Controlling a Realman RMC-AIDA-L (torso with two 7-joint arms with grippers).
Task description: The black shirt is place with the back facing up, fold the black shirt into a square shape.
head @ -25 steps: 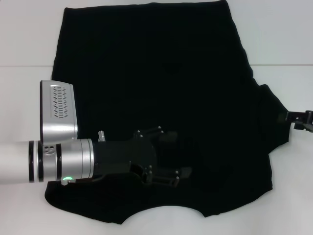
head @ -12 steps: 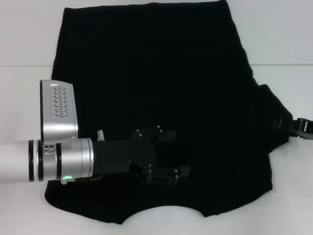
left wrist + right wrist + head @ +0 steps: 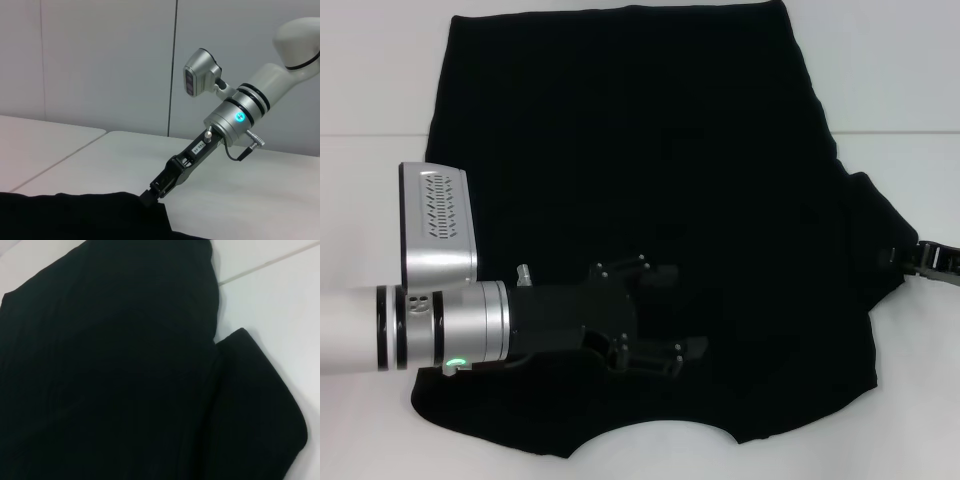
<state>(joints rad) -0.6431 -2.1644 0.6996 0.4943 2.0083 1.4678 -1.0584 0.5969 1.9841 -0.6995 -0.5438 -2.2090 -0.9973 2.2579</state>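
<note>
Over shirt (image 3: 650,180) near collar: left gripper (image 3: 665,315), jaws wide. At sleeve edge: right gripper (image 3: 905,258), jaws' state unclear.

Plain black shirt (image 3: 650,180) — white table (image 3: 910,90)

My left arm reaches in from the worktop's left edge, its left gripper (image 3: 665,315) spread open, fingers pointing right. My right gripper (image 3: 920,258) sits low at the right edge, arm angled steeply down.
</note>
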